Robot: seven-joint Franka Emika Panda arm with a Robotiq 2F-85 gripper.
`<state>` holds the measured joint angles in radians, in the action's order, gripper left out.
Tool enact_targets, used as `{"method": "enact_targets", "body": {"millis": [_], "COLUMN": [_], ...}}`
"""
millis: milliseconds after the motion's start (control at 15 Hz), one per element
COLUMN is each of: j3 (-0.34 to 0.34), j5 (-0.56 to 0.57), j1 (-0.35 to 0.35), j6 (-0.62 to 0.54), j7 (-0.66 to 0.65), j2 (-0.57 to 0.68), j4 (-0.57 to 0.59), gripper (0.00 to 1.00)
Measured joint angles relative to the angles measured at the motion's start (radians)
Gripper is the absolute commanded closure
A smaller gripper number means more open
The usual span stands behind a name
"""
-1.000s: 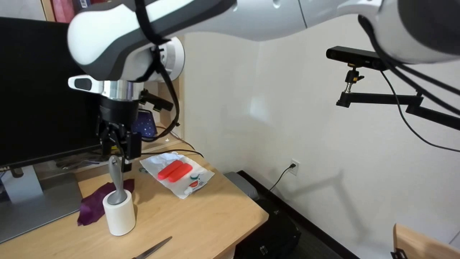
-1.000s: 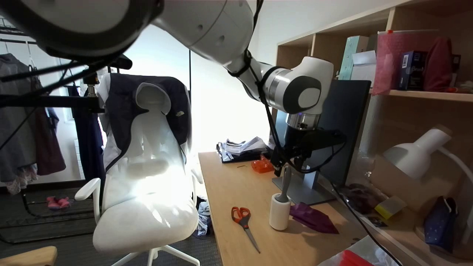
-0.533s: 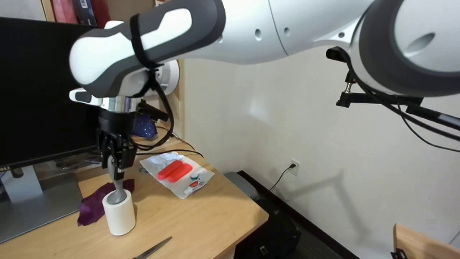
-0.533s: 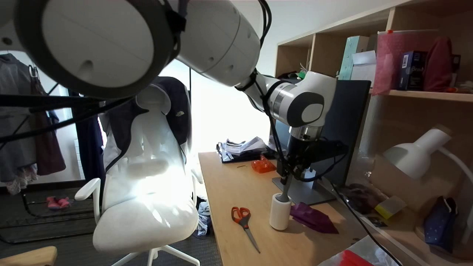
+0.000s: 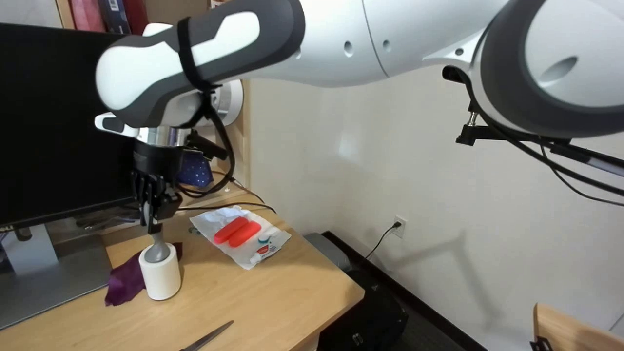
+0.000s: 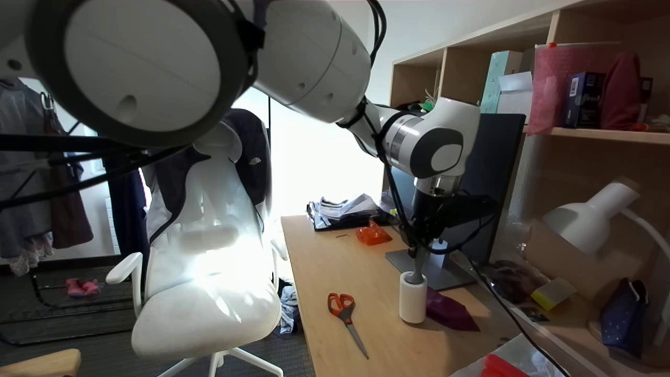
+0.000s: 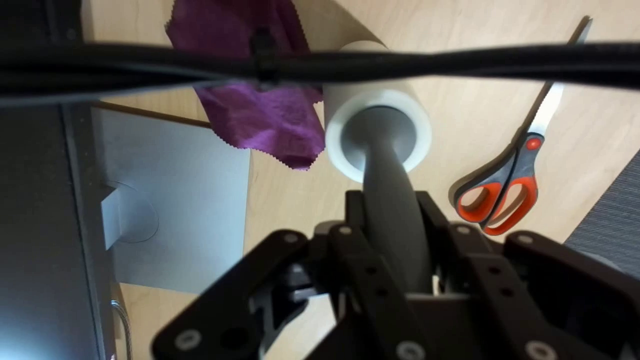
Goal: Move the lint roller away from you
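Observation:
The lint roller (image 5: 161, 275) has a white roll at the bottom and a grey handle pointing up, and stands nearly upright over the desk. It also shows in an exterior view, where the lint roller (image 6: 413, 301) is in front of the purple cloth. My gripper (image 7: 390, 205) is shut on the grey handle, with black fingers (image 7: 355, 206) pressed against both sides in the wrist view. Much of the handle is hidden by the gripper (image 5: 154, 222) in an exterior view. Whether the roll's base still touches the desk, I cannot tell.
A purple cloth (image 7: 265, 115) lies right beside the roll. Scissors (image 6: 345, 319) with orange handles rest nearer the desk edge. The monitor (image 5: 58, 126) and its stand (image 7: 175, 200) are close to the arm. A white packet (image 5: 263, 253) with red pieces lies on the desk.
My gripper came down around the handle and its jaws closed on it. Since half a second ago the lint roller has shifted toward the monitor side, higher in an exterior view.

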<state>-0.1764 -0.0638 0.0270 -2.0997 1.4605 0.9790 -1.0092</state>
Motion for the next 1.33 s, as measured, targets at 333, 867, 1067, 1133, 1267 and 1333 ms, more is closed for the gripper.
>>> {"method": "enact_targets", "body": {"millis": [333, 867, 1067, 1133, 1267, 1333], "j3": [0.014, 0.013, 0.007, 0.005, 0.000, -0.003], "j5": [0.000, -0.032, -0.050, -0.053, -0.058, -0.059], "j1": [-0.026, -0.138, -0.163, -0.166, -0.167, -0.167], "j6": [-0.088, -0.200, -0.200, -0.200, -0.200, -0.200], "j7": [-0.009, -0.029, -0.029, -0.029, -0.029, -0.029], "j2": [-0.036, -0.205, -0.237, -0.242, -0.247, -0.247], "j4": [-0.024, -0.247, -0.299, -0.308, -0.320, -0.321], "gripper": [0.88, 0.88, 0.88, 0.88, 0.88, 0.88]}}
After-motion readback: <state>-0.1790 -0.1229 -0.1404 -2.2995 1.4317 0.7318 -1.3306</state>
